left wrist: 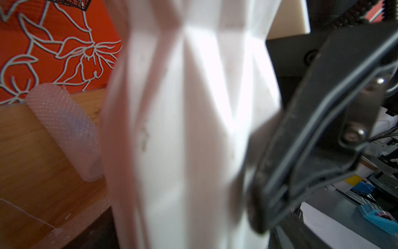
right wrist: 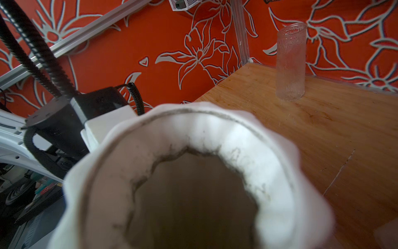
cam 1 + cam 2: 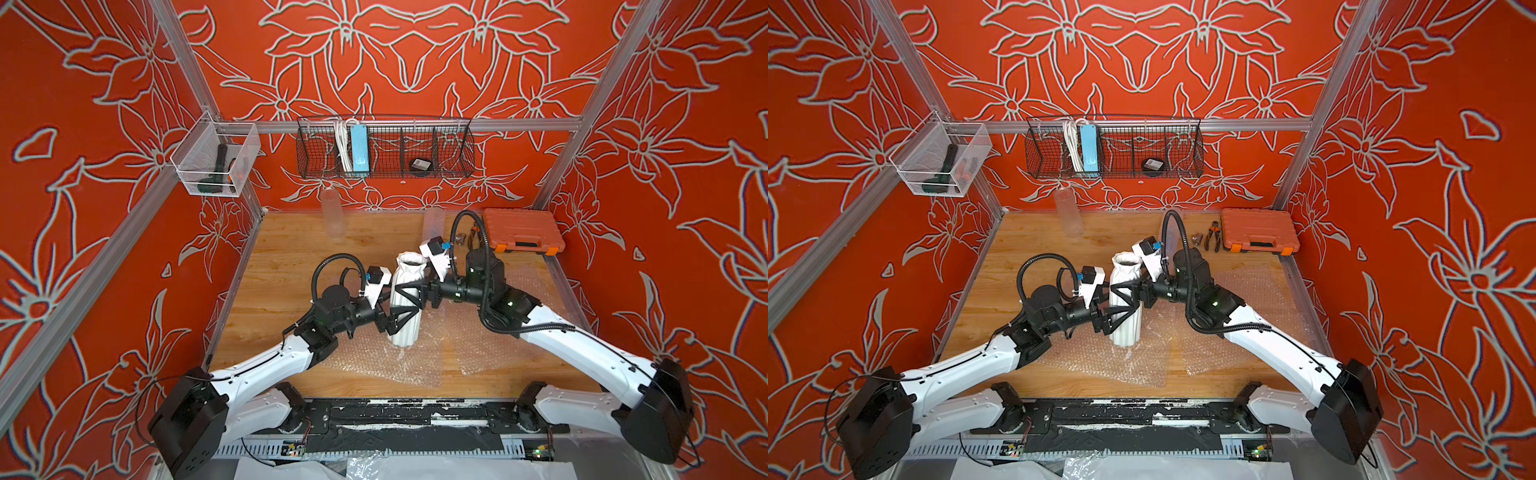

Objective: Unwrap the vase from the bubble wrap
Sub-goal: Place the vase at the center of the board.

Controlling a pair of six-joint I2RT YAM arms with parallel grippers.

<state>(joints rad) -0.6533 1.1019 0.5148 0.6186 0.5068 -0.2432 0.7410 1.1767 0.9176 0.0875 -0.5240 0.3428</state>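
Note:
A white ribbed vase (image 3: 409,270) (image 3: 1125,266) is held upright and bare in the air mid-table, above flat bubble wrap (image 3: 395,365) sheets. My left gripper (image 3: 401,320) reaches in from the left, and its jaws stand wide round the vase's middle. In the left wrist view one of its black fingers (image 1: 301,140) sits beside the vase (image 1: 193,129), with a band of shadow between them. My right gripper (image 3: 409,293) comes from the right and is shut on the vase's upper body. The right wrist view looks down into the vase's open mouth (image 2: 269,172). A bubble wrap roll (image 3: 434,222) (image 1: 64,129) stands behind.
A second bubble wrap sheet (image 3: 490,353) lies under the right arm. A clear glass cylinder (image 3: 332,212) (image 2: 290,62) stands at the back. An orange tool case (image 3: 523,235) and pliers (image 3: 1213,235) sit back right. A wire basket (image 3: 384,149) and a mesh bin (image 3: 216,162) hang on the walls.

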